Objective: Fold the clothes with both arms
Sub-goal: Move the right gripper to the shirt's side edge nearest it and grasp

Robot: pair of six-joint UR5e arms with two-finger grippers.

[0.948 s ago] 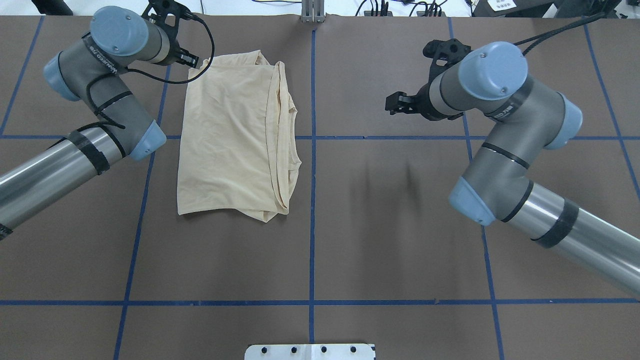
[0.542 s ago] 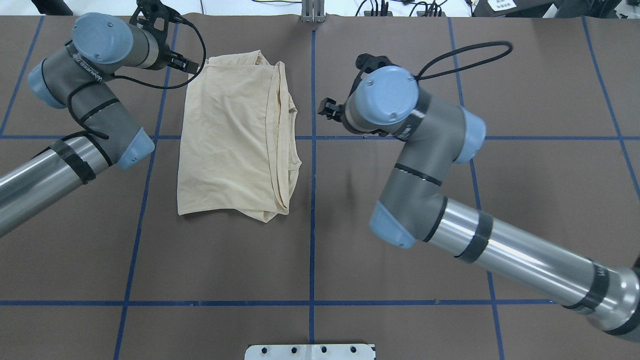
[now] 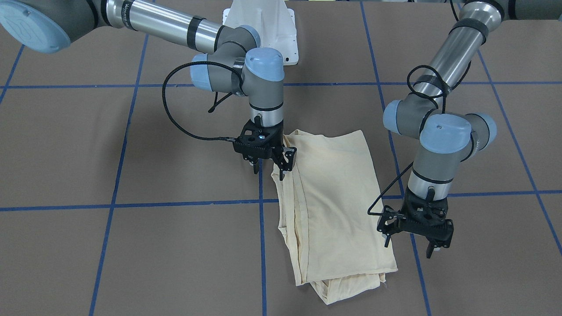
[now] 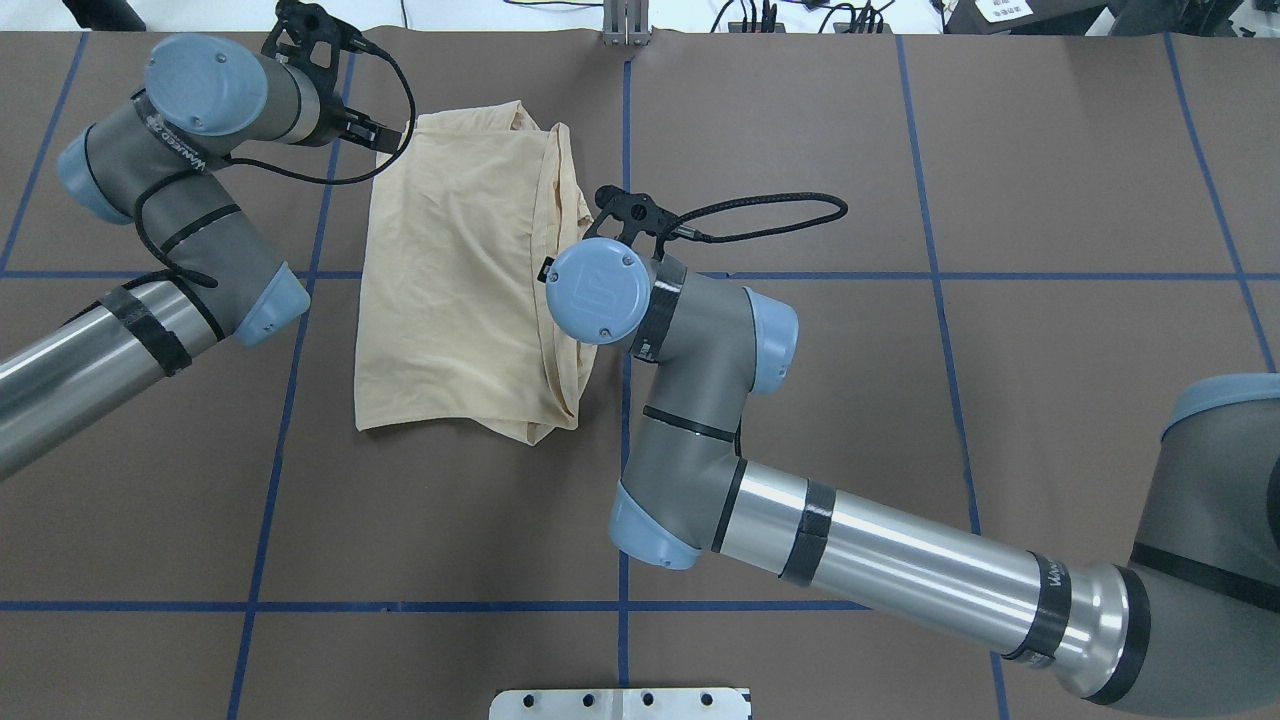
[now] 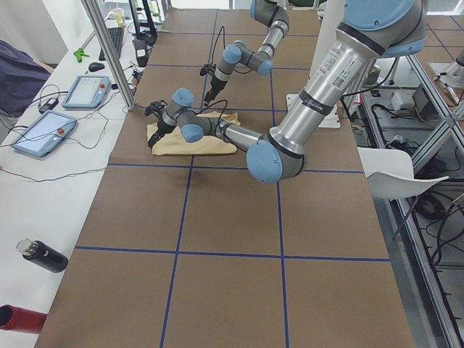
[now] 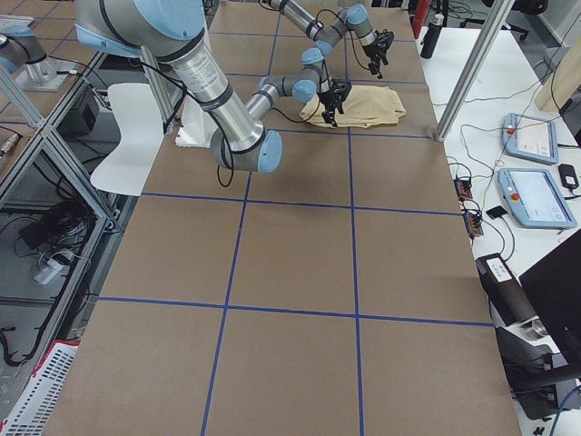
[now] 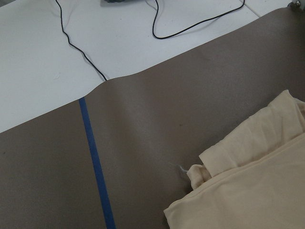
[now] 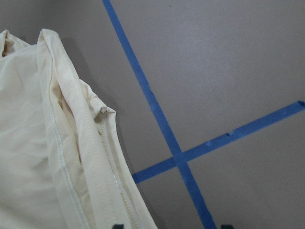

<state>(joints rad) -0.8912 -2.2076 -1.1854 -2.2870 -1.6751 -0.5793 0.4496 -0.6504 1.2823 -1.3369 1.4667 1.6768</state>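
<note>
Both jaws stand open. From the front we see the right arm point(image 3: 262, 83) at the shirt's point(image 3: 338, 197) 10 o'clock, the left arm point(image 3: 439, 145) at 4. Blue tape point(image 3: 175, 204) crosses the table point(image 3: 79, 145).

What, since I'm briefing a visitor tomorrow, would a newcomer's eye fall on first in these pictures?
The pale cream folded knit shirt stands out on the brown table paper gridded with blue tape, left of centre from overhead. The right arm's black two-finger gripper hangs open over the shirt's layered edge; the left arm's black gripper is open just off the shirt's far corner.
</note>
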